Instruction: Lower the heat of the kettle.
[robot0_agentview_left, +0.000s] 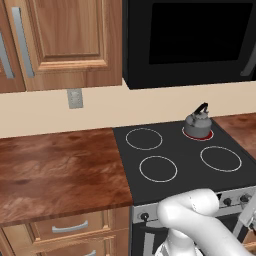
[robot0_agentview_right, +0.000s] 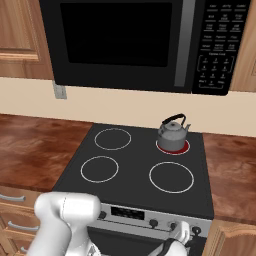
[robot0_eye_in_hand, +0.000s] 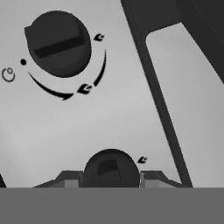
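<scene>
Here the squat grey kettle (robot0_agentview_right: 173, 133) sits upright on a red-glowing burner (robot0_agentview_right: 172, 146).

A black microwave (robot0_agentview_right: 135, 40) is mounted above the stove; a wall outlet (robot0_agentview_left: 75, 98) is seen between.

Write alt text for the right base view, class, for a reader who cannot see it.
A grey kettle sits on the glowing red back-right burner of a black stove under a black microwave. The white robot arm reaches low toward the stove's front knobs.
</scene>
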